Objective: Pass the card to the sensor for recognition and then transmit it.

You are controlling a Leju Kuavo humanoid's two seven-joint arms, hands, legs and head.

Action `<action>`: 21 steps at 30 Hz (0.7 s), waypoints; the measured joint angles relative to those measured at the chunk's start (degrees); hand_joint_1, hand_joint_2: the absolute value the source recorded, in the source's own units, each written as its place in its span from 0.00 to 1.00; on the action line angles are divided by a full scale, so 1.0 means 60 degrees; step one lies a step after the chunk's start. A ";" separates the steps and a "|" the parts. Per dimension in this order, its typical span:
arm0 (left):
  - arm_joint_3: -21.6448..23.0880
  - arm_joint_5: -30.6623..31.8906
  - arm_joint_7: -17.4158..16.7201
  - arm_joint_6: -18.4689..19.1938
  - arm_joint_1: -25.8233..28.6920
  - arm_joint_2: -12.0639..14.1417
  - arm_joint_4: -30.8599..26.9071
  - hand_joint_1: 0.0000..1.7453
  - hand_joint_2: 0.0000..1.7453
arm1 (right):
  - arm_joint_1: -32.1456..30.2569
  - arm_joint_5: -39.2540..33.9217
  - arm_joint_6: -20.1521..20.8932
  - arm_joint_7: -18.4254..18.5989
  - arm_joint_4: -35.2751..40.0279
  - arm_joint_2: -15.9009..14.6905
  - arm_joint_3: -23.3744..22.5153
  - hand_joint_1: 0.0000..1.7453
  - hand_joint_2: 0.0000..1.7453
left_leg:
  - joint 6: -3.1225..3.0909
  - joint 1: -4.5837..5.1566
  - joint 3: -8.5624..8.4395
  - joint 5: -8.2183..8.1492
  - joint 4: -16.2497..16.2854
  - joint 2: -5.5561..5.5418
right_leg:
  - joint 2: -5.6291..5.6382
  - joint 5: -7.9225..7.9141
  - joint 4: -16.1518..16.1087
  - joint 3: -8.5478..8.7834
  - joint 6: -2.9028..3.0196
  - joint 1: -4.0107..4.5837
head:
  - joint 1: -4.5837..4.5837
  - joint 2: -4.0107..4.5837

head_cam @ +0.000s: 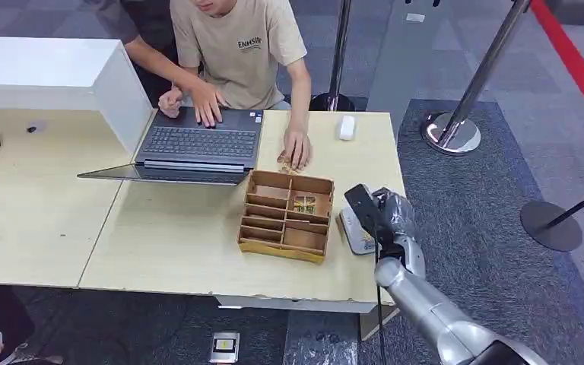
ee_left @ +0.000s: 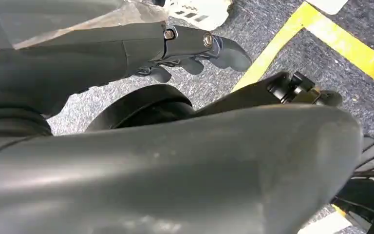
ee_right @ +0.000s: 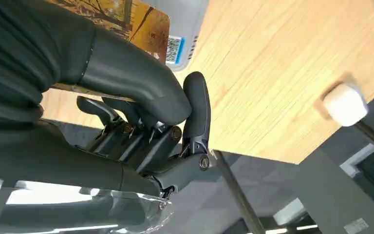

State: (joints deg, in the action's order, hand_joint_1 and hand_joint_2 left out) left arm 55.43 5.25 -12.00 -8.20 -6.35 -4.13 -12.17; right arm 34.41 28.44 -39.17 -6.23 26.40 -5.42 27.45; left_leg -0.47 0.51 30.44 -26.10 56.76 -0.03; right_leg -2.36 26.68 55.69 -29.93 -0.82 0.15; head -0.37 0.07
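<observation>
We hold no card in our right hand (ee_right: 141,122), thumb pressed against the fingers, just above the white sensor (head_cam: 356,232) at the counter (head_cam: 198,251) edge, beside the wooden tray (head_cam: 287,215). To do this well, we judge we should hold the card flat and level over the sensor face, then pause. Our left hand (ee_left: 195,48) hangs with fingers loosely curled, holding nothing.
</observation>
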 joint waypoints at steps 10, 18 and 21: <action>0.0000 0.0058 -0.0007 0.0025 0.0006 0.0000 0.0000 0.00 0.00 | -0.0321 0.3769 -0.0080 0.1012 -0.0051 -0.0058 -0.0284 1.00 1.00 | 0.0000 0.0000 -0.0001 0.0000 0.0000 0.0001 | 0.0000 0.0000 0.0000 0.0000 0.0000 0.0001 | 0.0000 0.0000; 0.0000 0.0080 -0.0062 0.0025 0.0008 0.0000 0.0000 0.00 0.00 | -0.0444 0.4152 -0.0087 0.0994 -0.0054 -0.0091 -0.0707 1.00 1.00 | 0.0000 0.0001 0.0000 0.0000 0.0000 0.0002 | 0.0000 -0.0001 0.0000 0.0000 0.0000 -0.0002 | 0.0000 0.0000; 0.0004 0.0084 -0.0062 0.0025 0.0008 0.0000 0.0000 0.00 0.00 | -0.0487 0.4177 -0.0087 0.0954 -0.0054 -0.0091 -0.0809 1.00 1.00 | 0.0000 0.0001 -0.0001 0.0000 0.0000 0.0002 | 0.0000 -0.0001 0.0000 0.0000 0.0000 -0.0002 | 0.0000 0.0000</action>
State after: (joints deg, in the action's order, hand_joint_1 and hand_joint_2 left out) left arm 55.45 5.75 -12.37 -8.04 -6.30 -4.13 -12.17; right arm 31.49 53.51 -39.69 -0.50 26.08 -5.97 22.60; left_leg -0.47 0.52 30.43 -26.10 56.77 -0.02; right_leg -2.36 26.68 55.68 -29.93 -0.83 0.14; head -0.37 0.07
